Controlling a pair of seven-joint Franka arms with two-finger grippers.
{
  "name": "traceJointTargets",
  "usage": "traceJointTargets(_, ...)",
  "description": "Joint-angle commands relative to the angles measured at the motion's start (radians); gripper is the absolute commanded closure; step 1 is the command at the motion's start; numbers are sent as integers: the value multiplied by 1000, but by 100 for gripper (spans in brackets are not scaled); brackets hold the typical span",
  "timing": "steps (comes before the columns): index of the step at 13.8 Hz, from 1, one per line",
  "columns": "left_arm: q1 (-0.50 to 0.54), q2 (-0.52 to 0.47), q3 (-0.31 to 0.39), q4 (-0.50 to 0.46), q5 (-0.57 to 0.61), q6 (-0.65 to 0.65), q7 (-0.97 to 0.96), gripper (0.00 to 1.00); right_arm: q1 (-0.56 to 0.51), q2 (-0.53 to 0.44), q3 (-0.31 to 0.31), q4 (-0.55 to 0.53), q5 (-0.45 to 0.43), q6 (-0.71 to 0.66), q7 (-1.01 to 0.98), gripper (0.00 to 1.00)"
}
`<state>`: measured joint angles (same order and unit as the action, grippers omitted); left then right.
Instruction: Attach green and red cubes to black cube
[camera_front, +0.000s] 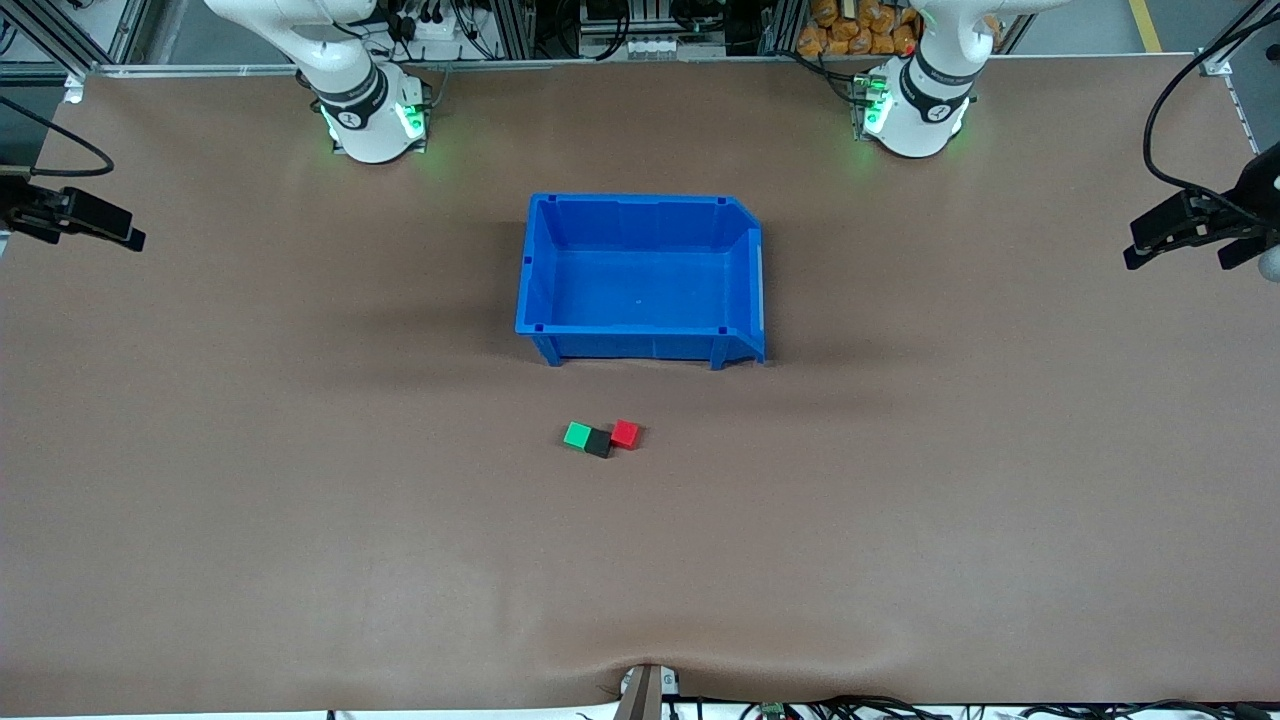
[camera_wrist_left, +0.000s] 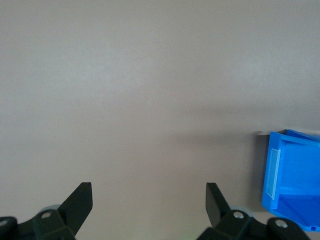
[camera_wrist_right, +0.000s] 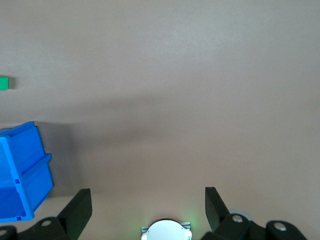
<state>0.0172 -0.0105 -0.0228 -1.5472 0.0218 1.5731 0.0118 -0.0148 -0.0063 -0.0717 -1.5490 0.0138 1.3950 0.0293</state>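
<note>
Your left gripper (camera_wrist_left: 148, 200) and right gripper (camera_wrist_right: 148, 202) wait spread wide over bare brown table (camera_front: 300, 500) ends. Green cube (camera_front: 577, 435), matte black cube (camera_front: 598, 442) and red cube (camera_front: 625, 433) seemingly touch, nearer than the blue plastic bin (camera_front: 640, 340).

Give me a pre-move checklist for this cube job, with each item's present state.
1. Green cube touching black cube: ok.
2. Red cube touching black cube: ok.
3. Cubes firmly joined: cannot tell.
4. Left end effector open, empty, over the table's left-arm end: ok.
5. Right end effector open, empty, over the right-arm end: ok.
6. Blue bin apart from the cubes, farther from the front camera: ok.
</note>
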Motion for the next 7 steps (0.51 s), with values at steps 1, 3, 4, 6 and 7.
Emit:
traceJointTargets(1,-3,7,-3,24,9,-21,-12,0,-5,-1,9,6,1,-13,0,0)
traceJointTargets(3,-3,7,-3,24,10,-21,-13,0,-7,-1,9,7,1,-13,1,0)
traceJointTargets(4,-3,6,-3,22,9,-21,-13,0,-5,-1,9,6,1,-13,0,0)
traceJointTargets(6,-5,4,-5,22,9,-22,-13,0,-4,-1,9,6,1,-13,1,0)
traceJointTargets(7,-3,3,-9,22,9,-33,-13,0,-4,-1,9,4,3,-13,1,0)
